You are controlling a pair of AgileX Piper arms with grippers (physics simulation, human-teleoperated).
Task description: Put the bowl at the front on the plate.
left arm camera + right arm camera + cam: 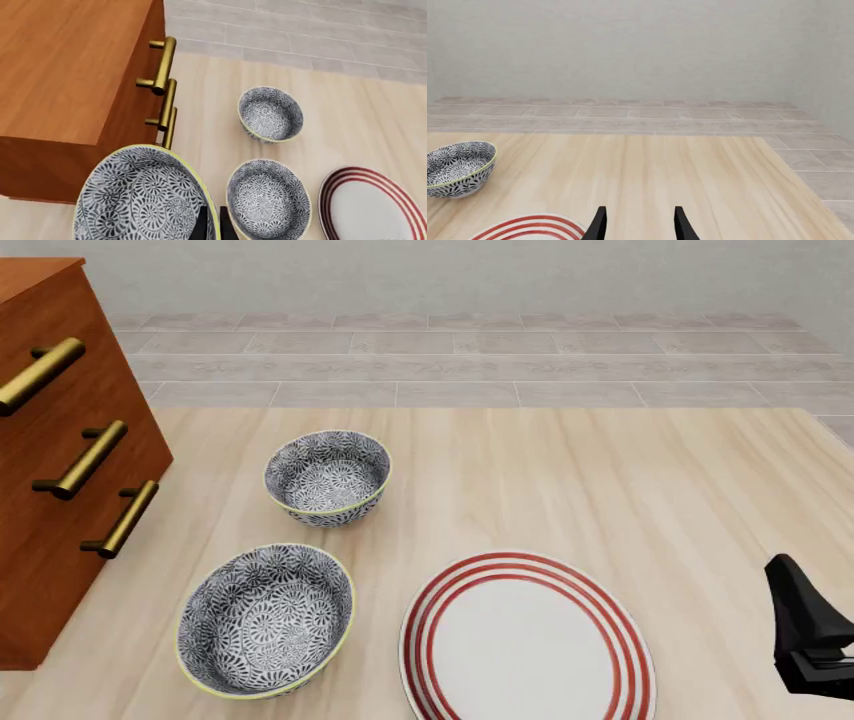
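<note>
The left gripper [213,227] pinches the rim of the blue-and-white flowery round bowl [143,195], holding it beside the brown wooden cupboard [67,65]. It is not on the big white red-ringed plate [527,640]. The right gripper [639,225] is wide apart.

Two floral bowls [267,621] left of the ringed plate [527,640]

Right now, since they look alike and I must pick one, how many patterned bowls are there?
3. A far bowl by the drawer cabinet, a middle bowl left of the plate, and the nearest bowl, seen only in the left wrist view.
</note>
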